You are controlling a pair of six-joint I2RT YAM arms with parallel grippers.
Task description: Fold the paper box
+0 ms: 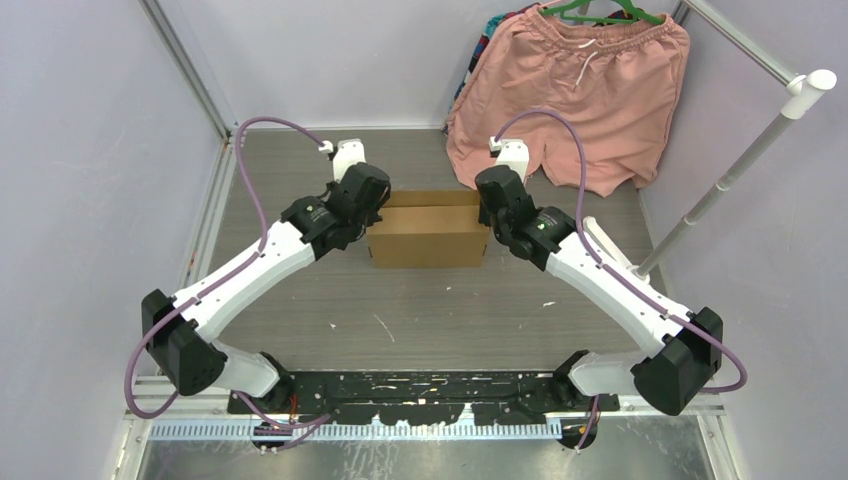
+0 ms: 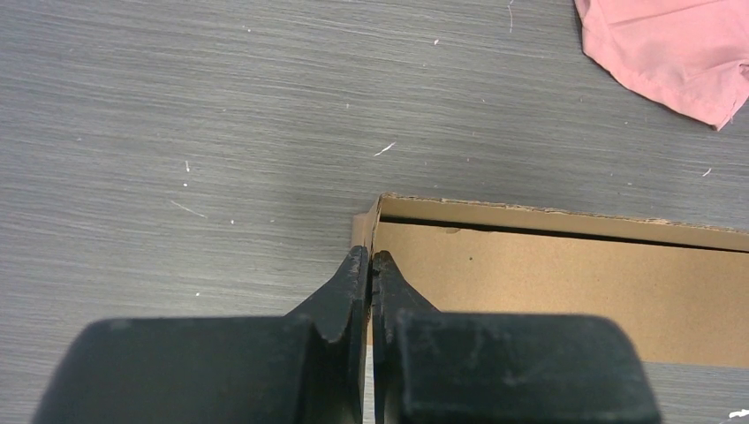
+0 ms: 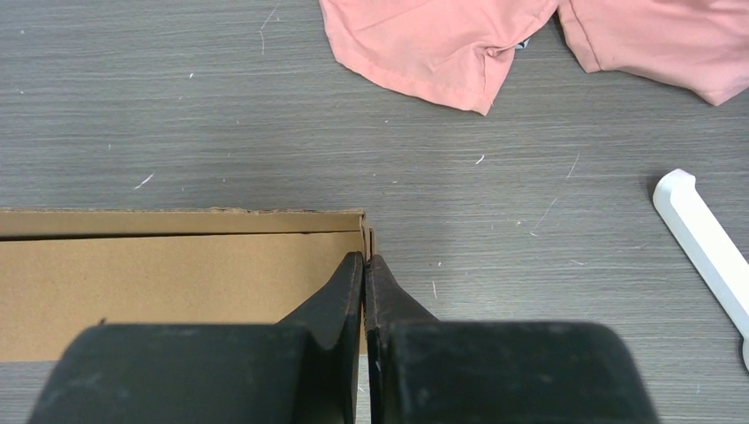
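The brown cardboard paper box (image 1: 428,235) stands on the grey table as a tall rectangular box. My left gripper (image 1: 372,212) is at its left end. In the left wrist view the left gripper (image 2: 369,258) is shut on the box's left side wall (image 2: 364,225), one finger outside and one inside. My right gripper (image 1: 487,215) is at the right end. In the right wrist view the right gripper (image 3: 365,259) is shut on the box's right side wall (image 3: 366,231). A folded-in flap of the box shows in both wrist views (image 2: 565,283) (image 3: 159,274).
Pink shorts (image 1: 580,95) hang on a green hanger at the back right and rest on the table behind the box (image 3: 424,44). A white rack pole (image 1: 730,170) leans at the right, its white foot (image 3: 702,238) lying on the table. Walls enclose left and back.
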